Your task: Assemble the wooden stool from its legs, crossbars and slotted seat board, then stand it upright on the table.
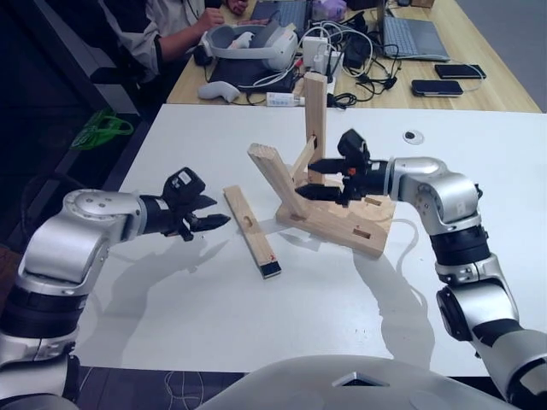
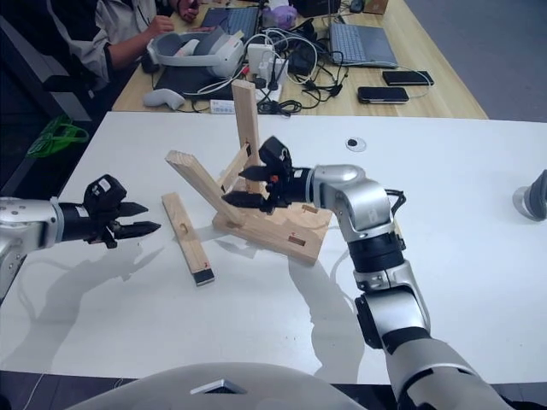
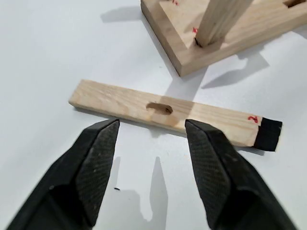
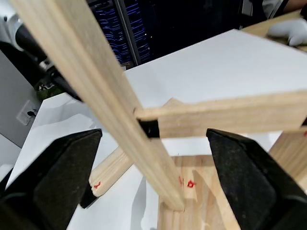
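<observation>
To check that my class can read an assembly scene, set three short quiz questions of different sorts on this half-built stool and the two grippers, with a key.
1. True or false: the left gripper and right gripper are both shut.
2. Which hovers beside the loose slotted bar? A left gripper; B right gripper; C both.
3. Fill in: the seat board lies ___ on the table.
Key: 1 false, both are open; 2 A; 3 flat.
</observation>
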You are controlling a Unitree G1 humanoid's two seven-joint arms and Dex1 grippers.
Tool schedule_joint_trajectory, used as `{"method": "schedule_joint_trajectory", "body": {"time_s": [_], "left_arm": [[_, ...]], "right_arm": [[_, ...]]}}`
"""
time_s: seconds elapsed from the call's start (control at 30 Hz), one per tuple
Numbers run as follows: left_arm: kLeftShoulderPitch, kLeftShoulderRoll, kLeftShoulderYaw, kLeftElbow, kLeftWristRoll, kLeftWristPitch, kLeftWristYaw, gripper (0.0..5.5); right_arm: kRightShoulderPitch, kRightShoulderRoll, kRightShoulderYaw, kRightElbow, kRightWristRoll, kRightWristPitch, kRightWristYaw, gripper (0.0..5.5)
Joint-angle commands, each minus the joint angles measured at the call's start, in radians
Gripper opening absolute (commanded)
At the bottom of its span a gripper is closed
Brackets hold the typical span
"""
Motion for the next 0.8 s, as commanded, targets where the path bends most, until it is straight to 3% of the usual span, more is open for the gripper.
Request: {"method": "schedule_joint_trajectory", "body": {"time_s": [0.03,0.2,0.33,0.57,0.8], "left_arm": [[-0.041,-0.113,-0.064,-0.04,-0.009,0.018,0.062,2.53],[-0.122,-0.215,-0.157,0.001,0.011,0.002,0.102,2.53],[-0.13,-0.223,-0.233,0.015,0.057,0.02,0.131,2.53],[-0.21,-0.281,-0.344,0.039,0.12,0.052,0.173,2.53],[-0.101,-0.573,-0.125,0.078,0.011,0.094,0.353,2.53]], "right_arm": [[-0.009,-0.124,0.055,0.156,-0.104,-0.166,0.042,4.09],[0.024,-0.157,0.134,0.237,-0.152,-0.302,0.131,4.09],[0.001,-0.196,0.103,0.298,-0.158,-0.339,0.147,4.09],[0.156,-0.293,0.103,0.107,-0.109,-0.233,0.206,4.09],[0.385,-0.213,-0.023,-0.197,0.074,0.044,0.018,4.09]]}}
